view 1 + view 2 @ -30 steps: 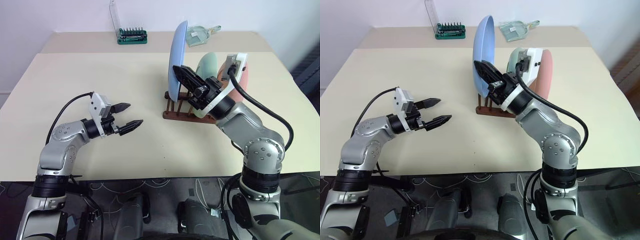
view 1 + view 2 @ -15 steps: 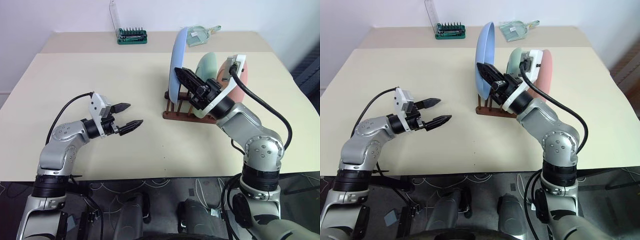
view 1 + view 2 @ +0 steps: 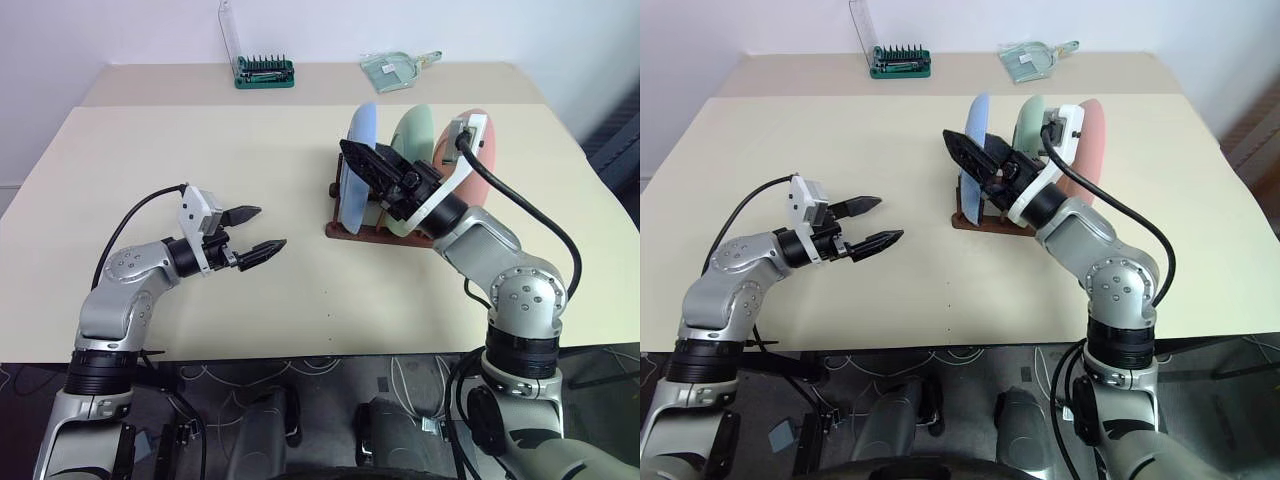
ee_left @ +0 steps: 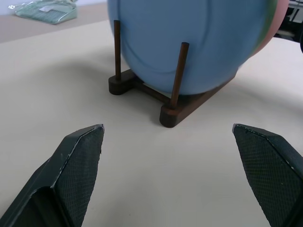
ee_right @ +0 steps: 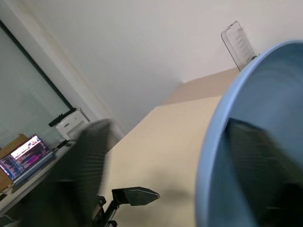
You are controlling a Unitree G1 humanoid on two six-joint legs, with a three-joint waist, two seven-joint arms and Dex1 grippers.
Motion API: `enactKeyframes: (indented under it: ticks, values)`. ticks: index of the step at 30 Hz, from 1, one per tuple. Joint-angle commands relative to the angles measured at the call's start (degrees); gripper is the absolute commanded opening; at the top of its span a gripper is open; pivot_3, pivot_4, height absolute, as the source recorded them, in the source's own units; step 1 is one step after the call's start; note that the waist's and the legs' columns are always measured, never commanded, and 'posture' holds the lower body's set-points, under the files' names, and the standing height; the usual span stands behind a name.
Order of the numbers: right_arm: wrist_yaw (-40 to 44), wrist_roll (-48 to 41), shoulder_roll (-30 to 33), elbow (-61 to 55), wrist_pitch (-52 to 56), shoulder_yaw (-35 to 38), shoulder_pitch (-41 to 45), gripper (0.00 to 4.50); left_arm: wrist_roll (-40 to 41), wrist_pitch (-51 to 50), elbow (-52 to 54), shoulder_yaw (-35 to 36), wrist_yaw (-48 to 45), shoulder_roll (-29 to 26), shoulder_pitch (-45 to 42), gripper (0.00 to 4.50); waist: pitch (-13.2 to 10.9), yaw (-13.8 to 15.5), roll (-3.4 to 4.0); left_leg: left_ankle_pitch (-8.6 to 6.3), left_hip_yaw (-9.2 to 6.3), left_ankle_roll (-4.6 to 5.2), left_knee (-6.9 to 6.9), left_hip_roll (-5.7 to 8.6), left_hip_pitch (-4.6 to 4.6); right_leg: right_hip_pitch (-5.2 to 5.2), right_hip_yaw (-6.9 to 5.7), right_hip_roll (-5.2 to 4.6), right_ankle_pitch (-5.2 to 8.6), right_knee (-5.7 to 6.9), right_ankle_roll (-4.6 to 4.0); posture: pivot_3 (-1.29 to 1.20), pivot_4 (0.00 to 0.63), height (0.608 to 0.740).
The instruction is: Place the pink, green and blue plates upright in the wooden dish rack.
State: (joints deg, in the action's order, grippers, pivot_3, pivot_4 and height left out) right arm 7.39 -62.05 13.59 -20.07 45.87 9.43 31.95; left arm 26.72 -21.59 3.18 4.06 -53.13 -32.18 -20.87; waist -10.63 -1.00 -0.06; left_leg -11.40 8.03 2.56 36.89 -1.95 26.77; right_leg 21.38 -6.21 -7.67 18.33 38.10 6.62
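Plates in pink (image 3: 482,165), green (image 3: 412,135) and blue (image 3: 357,165) all stand upright in the wooden dish rack (image 3: 372,228) on the surface, so the placing looks done. The right pincer (image 3: 985,165) is spread wide astride the blue plate's rim, apparently let go and only needing to draw clear. Well apart from the rack, the left pincer (image 3: 250,234) hangs wide open and empty.

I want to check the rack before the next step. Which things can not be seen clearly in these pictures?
- Pink plate: head views, mostly hidden by the right arm.
- Wooden dish rack: its far end is covered by the arm.
- Blue plate: left wrist view, top cut off by the edge.
- Right gripper fingers: blurred in the right wrist view.
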Motion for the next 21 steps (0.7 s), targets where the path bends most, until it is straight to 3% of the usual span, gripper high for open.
enactKeyframes:
  ticks: [1,11,21]
  values:
    - [0.63,0.17,0.62,-1.17,-0.80,0.51,1.06,4.43,0.09,1.26,1.82,0.54,0.09,-0.04,-0.04,4.50,0.00,-0.01,0.00,0.00,0.00,0.00,0.00,0.00,0.00,0.00,0.00,0.00,0.00,0.00,0.00,0.00,0.150,0.736]
    - [3.76,5.10,6.26,-5.47,-0.88,-1.70,4.15,4.43,0.22,1.04,2.16,0.40,0.42,0.12,0.37,4.50,0.00,0.00,0.00,0.00,0.00,0.00,-0.01,0.00,0.01,0.03,0.00,-0.01,0.00,0.00,0.00,0.00,0.150,0.736]
    - [12.16,11.08,19.86,-12.89,-2.58,0.04,3.95,4.43,0.07,1.29,1.78,0.30,0.50,0.39,0.45,4.50,-0.01,0.22,-0.01,-0.01,0.00,0.01,0.00,0.01,0.06,0.04,0.00,-0.03,0.00,-0.04,0.00,0.00,0.150,0.736]
